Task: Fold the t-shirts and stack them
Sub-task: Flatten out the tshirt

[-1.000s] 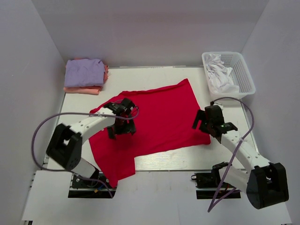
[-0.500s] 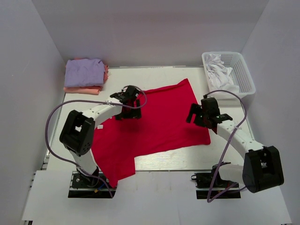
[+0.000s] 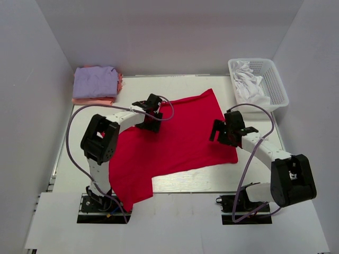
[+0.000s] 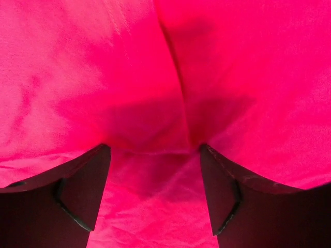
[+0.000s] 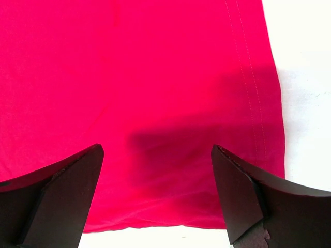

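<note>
A large red t-shirt [image 3: 183, 135] lies spread across the middle of the table, one corner hanging off the near edge. My left gripper [image 3: 153, 120] presses down on its back-left part. In the left wrist view, the left gripper [image 4: 153, 150] is open, and a raised crease in the red cloth [image 4: 170, 77] runs away from the gap between the fingertips. My right gripper [image 3: 219, 132] hovers over the shirt's right side. The right wrist view shows the right gripper [image 5: 158, 150] wide open above the hemmed edge [image 5: 253, 103]. A folded lavender t-shirt [image 3: 95, 81] rests on a salmon-pink one [image 3: 92, 100] at the back left.
A white lattice basket [image 3: 275, 79] holding white cloth [image 3: 249, 84] stands at the back right. Grey walls close in the table on three sides. Bare white table [image 5: 305, 77] shows beside the shirt's hem.
My left gripper has travelled from the shirt's left middle toward the back right, and its jaws have narrowed a little. My right gripper has shifted slightly back and left over the shirt's edge.
</note>
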Robot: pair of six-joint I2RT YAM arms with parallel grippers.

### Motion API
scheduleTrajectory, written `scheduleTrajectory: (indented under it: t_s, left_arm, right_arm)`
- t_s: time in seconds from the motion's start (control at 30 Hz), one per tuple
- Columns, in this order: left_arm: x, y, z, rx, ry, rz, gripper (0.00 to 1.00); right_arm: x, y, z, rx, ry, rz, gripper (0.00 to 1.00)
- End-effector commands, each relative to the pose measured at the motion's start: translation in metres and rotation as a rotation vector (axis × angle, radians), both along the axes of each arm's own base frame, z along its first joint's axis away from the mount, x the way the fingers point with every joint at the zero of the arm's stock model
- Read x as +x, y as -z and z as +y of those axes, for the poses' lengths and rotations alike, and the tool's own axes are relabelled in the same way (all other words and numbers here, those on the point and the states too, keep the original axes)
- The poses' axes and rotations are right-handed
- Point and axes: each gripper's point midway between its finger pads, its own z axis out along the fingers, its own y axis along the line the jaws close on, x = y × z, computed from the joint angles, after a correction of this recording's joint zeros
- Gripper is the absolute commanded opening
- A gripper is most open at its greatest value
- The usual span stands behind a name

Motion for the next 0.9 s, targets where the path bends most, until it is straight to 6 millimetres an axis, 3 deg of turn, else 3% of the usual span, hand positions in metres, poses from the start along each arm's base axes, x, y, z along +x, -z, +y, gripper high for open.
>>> scheduleTrajectory:
  t_s: [0.0,0.03,0.07,0.23,0.27,0.3,0.47,0.6,0.7,0.77,0.87]
  left_arm:
    - [0.022,-0.025,0.001,0.024,0.013,-0.092,0.74]
    - [0.025,-0.029,0.005,0.047,0.001,-0.105,0.68]
    - [0.028,-0.028,0.006,0.053,-0.012,-0.11,0.54]
    - [0.027,-0.021,0.011,0.088,-0.052,-0.088,0.21]
    - [0.03,-0.024,0.012,0.091,-0.057,-0.101,0.04]
    - [0.028,-0.024,0.015,0.101,-0.074,-0.096,0.0]
    - [0.046,-0.056,0.035,0.167,-0.147,-0.215,0.0]
    - [0.081,-0.091,0.03,0.117,-0.062,-0.386,0.0]
    - [0.108,-0.11,0.049,0.188,-0.079,-0.461,0.0]
    - [0.123,-0.107,0.064,0.233,-0.083,-0.455,0.0]
    - [0.148,-0.119,0.085,0.259,-0.101,-0.493,0.0]
  right_arm:
    - [0.007,-0.003,-0.003,-0.022,0.001,0.0,0.9]
    - [0.006,-0.001,-0.004,-0.028,0.007,0.008,0.9]
    - [0.005,0.002,-0.006,-0.037,0.014,0.016,0.9]
    - [-0.002,0.016,-0.009,-0.054,0.031,0.07,0.9]
    - [-0.003,0.018,-0.011,-0.059,0.036,0.075,0.9]
    - [-0.004,0.019,-0.011,-0.061,0.036,0.077,0.9]
    - [-0.005,0.024,-0.014,-0.076,0.045,0.093,0.9]
    - [-0.003,0.025,-0.014,-0.086,0.035,0.094,0.9]
    - [0.004,0.022,-0.017,-0.112,0.026,0.094,0.9]
    - [0.006,0.022,-0.018,-0.126,0.027,0.103,0.9]
    - [0.011,0.021,-0.016,-0.122,0.026,0.104,0.9]
